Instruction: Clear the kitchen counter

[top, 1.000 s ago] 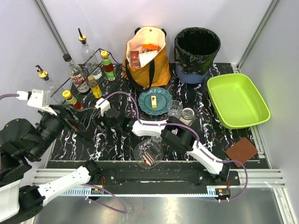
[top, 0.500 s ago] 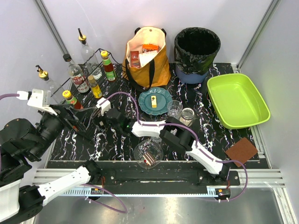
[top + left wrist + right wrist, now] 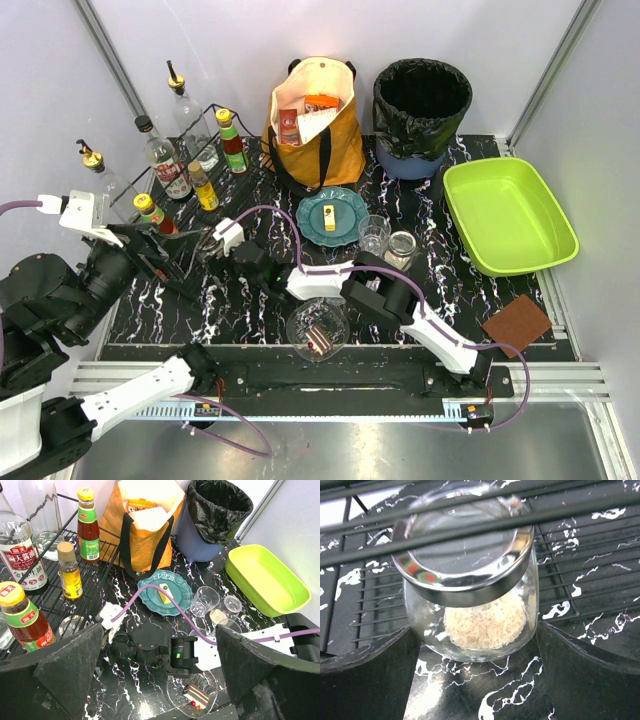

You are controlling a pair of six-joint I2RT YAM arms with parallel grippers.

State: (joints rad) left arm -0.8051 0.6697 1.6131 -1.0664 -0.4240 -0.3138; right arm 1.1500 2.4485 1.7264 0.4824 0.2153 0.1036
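Note:
The kitchen counter [image 3: 460, 290] is black with white veins. My right gripper [image 3: 205, 247] reaches left under the black wire rack [image 3: 160, 215]. In the right wrist view the right gripper [image 3: 477, 647] is open. A glass jar of rice [image 3: 470, 605] with a metal-rimmed lid stands just ahead, between its spread fingers [image 3: 370, 675]. The jar rests on the counter under the rack's wires. My left gripper [image 3: 160, 650] hangs open and empty high over the left side, looking down on the right wrist. Still on the counter are a teal plate [image 3: 345, 205], two clear cups [image 3: 374, 233] and a glass bowl with cake [image 3: 318, 330].
Sauce bottles [image 3: 170, 165] stand on the rack. At the back are an orange tote bag [image 3: 315, 120] and a black-lined bin [image 3: 421, 105]. A lime-green tray [image 3: 508, 215] lies at the right. A brown sponge [image 3: 517, 324] sits at the front right edge.
The right gripper's jaws have spread wider off the jar, and the right wrist has drawn back slightly to the right. The left arm has not moved.

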